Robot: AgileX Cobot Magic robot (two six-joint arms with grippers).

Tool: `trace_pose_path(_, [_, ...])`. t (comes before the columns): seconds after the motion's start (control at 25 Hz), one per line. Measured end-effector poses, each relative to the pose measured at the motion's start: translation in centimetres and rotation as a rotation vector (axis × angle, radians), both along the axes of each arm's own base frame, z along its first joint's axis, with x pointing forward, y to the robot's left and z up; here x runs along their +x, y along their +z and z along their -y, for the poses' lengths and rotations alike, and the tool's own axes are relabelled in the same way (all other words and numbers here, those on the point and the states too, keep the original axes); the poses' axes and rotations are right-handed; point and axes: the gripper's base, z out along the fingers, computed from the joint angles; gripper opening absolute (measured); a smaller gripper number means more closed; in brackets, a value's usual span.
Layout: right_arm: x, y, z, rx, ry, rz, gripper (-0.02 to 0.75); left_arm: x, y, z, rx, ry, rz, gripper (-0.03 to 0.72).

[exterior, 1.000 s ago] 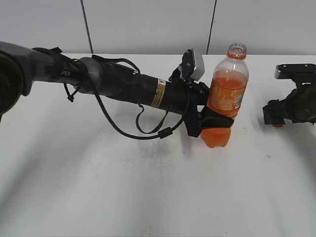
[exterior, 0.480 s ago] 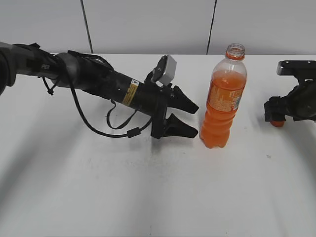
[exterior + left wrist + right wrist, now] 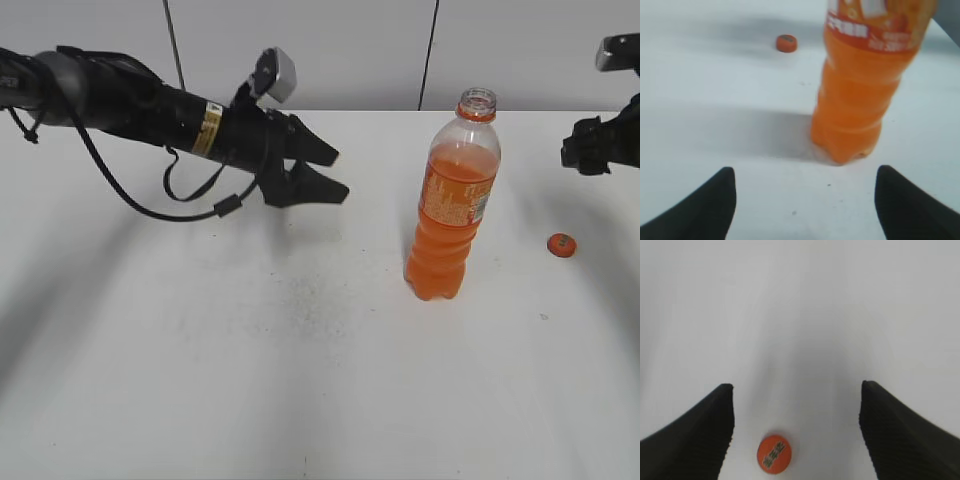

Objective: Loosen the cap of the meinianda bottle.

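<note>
White table (image 3: 250, 380): both end effectors gape empty; right wrist shows cap (image 3: 774, 454) only.

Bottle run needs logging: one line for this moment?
bottle: upright, uncapped | cap: on table, right of bottle | left gripper: open, clear | right gripper: open above cap

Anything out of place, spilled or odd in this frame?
No spill shows. The meinianda bottle stands upright with an open neck. Its cap lies apart on the table to the bottle's right, fully off rather than merely loosened. The left gripper and right gripper are open and empty.
</note>
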Motion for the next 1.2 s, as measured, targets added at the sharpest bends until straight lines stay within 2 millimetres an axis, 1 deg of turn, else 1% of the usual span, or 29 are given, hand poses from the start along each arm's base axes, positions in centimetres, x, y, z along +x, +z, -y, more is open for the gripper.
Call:
trace_pose_path(0.08, [0.1, 1.5, 0.0, -0.029, 0.021, 0.067, 0.586, 1.4, 1.4, -1.3, 0.036, 0.154, 0.032, 0.514])
trace_pose_path(0.2, [0.7, 3.7, 0.2, -0.088, 0.061, 0.154, 0.586, 3.8, 3.6, -3.6, 0.086, 0.475, 0.077, 0.512])
trace_pose_path(0.28, [1.3, 4.9, 0.6, -0.112, 0.067, 0.199, 0.586, 5.1, 4.6, -5.4, 0.107, 0.691, 0.111, 0.511])
trace_pose_path(0.4, [2.1, 6.5, 1.6, -0.128, 0.045, 0.250, 0.586, 6.7, 5.3, -8.1, 0.171, 0.970, 0.217, 0.509])
trace_pose_path(0.48, [2.4, 7.3, 2.6, -0.136, 0.020, 0.271, 0.586, 7.3, 5.5, -9.8, 0.252, 1.112, 0.323, 0.509])
trace_pose_path(0.6, [2.4, 7.8, 3.9, -0.142, -0.013, 0.258, 0.586, 7.6, 6.0, -12.3, 0.449, 1.248, 0.496, 0.496])
trace_pose_path(0.68, [2.3, 7.7, 4.5, -0.143, -0.028, 0.231, 0.586, 7.4, 5.9, -14.1, 0.570, 1.361, 0.488, 0.470])
trace_pose_path(0.76, [2.1, 7.4, 4.7, -0.139, -0.037, 0.193, 0.586, 6.6, 5.6, -15.6, 0.720, 1.419, 0.414, 0.442])
trace_pose_path(0.8, [1.9, 7.2, 4.7, -0.127, -0.048, 0.166, 0.586, 6.0, 5.3, -16.3, 0.814, 1.419, 0.346, 0.433])
trace_pose_path(0.84, [1.8, 7.1, 4.7, -0.110, -0.063, 0.136, 0.586, 5.3, 4.9, -16.9, 0.910, 1.402, 0.251, 0.428])
trace_pose_path(0.88, [1.7, 7.1, 4.8, -0.084, -0.088, 0.109, 0.586, 4.6, 4.7, -17.3, 0.982, 1.347, 0.174, 0.425])
trace_pose_path(0.92, [1.5, 7.1, 4.8, -0.057, -0.116, 0.076, 0.586, 3.8, 4.4, -17.5, 1.010, 1.316, 0.051, 0.424])
trace_pose_path(1.0, [1.4, 7.4, 4.9, -0.025, -0.156, 0.010, 0.586, 2.4, 4.2, -17.5, 1.020, 1.216, -0.163, 0.421])
trace_pose_path(1.04, [1.3, 7.8, 4.9, -0.018, -0.170, -0.028, 0.586, 1.9, 4.6, -17.3, 1.002, 1.173, -0.224, 0.421])
trace_pose_path(1.12, [1.2, 9.3, 5.0, -0.015, -0.189, -0.102, 0.586, 1.0, 5.7, -17.0, 0.916, 1.127, -0.346, 0.421])
trace_pose_path(1.2, [1.1, 11.0, 5.1, -0.019, -0.195, -0.158, 0.586, 0.3, 7.8, -16.9, 0.833, 1.120, -0.377, 0.421])
